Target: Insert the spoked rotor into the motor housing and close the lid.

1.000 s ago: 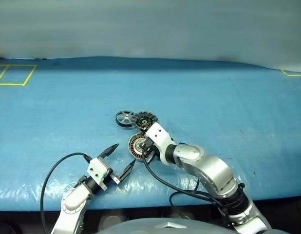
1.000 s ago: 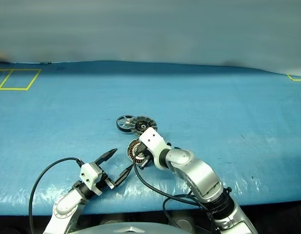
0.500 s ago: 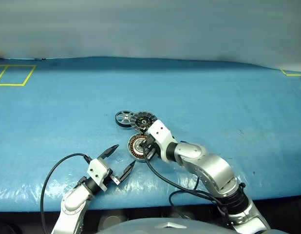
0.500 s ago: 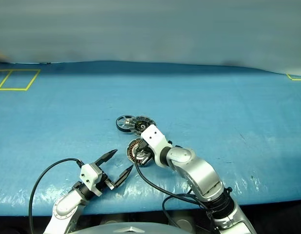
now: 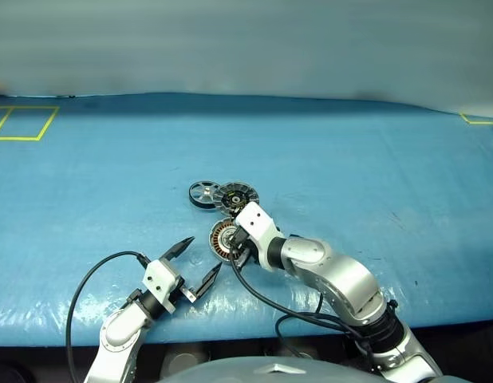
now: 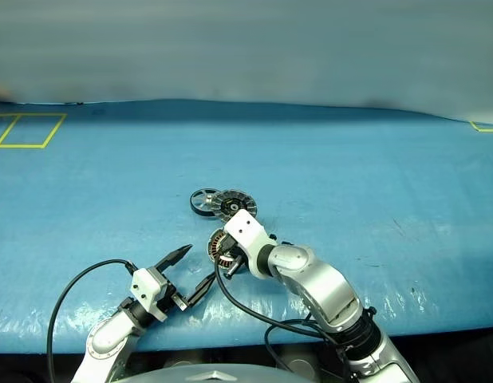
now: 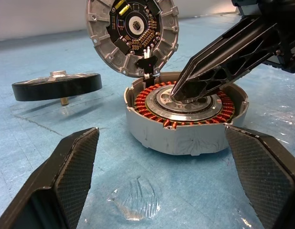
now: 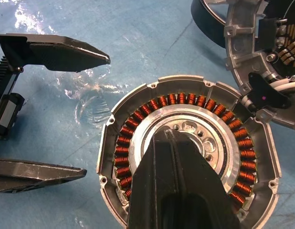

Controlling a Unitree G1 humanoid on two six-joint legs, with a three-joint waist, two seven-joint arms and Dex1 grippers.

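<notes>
From the head, the housing (image 5: 224,238) is sitting on the blue table (image 5: 374,167), near its front edge, with the lid (image 5: 236,195) and rotor (image 5: 203,193) just behind it. The right gripper (image 5: 238,249) is reaching down onto the housing; the left gripper (image 5: 200,259) is hovering nearby with its fingers spread wide and nothing between them.

In the left wrist view, the right gripper's clenched fingers (image 7: 219,57) are pressing their tips onto the silver hub inside the copper ring, while the lid is standing tilted up at the housing's far wall.

In the right wrist view, the closed fingers (image 8: 178,186) are lying over the hub.
</notes>
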